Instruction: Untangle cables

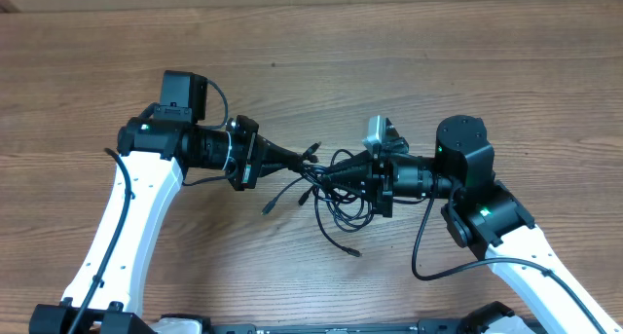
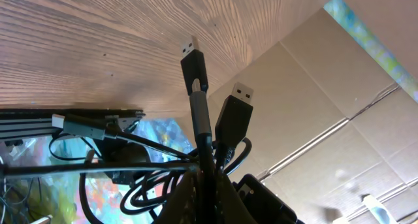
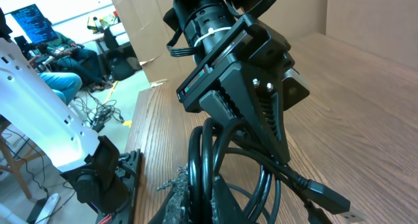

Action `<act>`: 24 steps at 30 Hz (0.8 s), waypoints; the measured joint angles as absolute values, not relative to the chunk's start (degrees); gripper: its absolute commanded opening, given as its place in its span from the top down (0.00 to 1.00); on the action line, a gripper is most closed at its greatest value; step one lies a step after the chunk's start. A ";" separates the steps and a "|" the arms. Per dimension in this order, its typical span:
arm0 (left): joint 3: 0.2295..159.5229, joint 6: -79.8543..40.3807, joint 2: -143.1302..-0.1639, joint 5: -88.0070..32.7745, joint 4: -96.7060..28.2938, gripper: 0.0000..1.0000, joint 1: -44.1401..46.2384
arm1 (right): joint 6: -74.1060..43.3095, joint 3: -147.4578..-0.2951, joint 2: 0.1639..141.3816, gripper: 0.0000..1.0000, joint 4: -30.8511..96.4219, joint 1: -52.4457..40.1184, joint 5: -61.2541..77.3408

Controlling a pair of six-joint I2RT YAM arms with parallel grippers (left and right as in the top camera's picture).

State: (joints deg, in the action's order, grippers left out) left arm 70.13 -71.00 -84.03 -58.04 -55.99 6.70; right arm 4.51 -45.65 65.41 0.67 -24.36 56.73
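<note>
Right up against the right wrist camera, the right gripper (image 3: 199, 201) is sitting clamped shut on a thick loop of the cables (image 3: 196, 152), which is filling the bottom middle of that frame. Just behind it, the left gripper (image 3: 274, 149) is pointing down into the same bundle, squeezed closed on a couple of cords, so both arms are pinching one knot from opposite sides. In the left wrist view two USB plugs (image 2: 193, 54) are sticking up out of its fingers, silver tips toward the top of the frame. From overhead the bundle is hanging dead center above the wood table (image 1: 409, 61), loose ends trailing toward the bottom middle. Both arms are held high and nearly level, forearms coming in from the lower corners, wrists meeting nose to nose. Cardboard (image 3: 140, 34) is standing past the table edge, upper left.
</note>
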 measured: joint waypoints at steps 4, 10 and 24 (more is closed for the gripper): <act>70.13 -70.17 -84.03 -56.21 -56.01 0.96 6.72 | 4.01 -45.67 65.41 0.54 0.56 -24.36 56.62; 70.13 -69.65 -84.03 -52.88 -56.21 0.96 6.70 | 4.32 -45.74 65.41 0.25 0.60 -24.36 56.60; 70.13 -68.86 -84.03 -50.04 -56.62 0.96 7.57 | 11.09 -45.76 65.41 0.18 7.51 -24.36 50.92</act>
State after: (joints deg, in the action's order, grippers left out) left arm 70.13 -68.86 -84.03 -50.04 -56.62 7.57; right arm 11.09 -45.76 65.41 7.51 -24.36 50.92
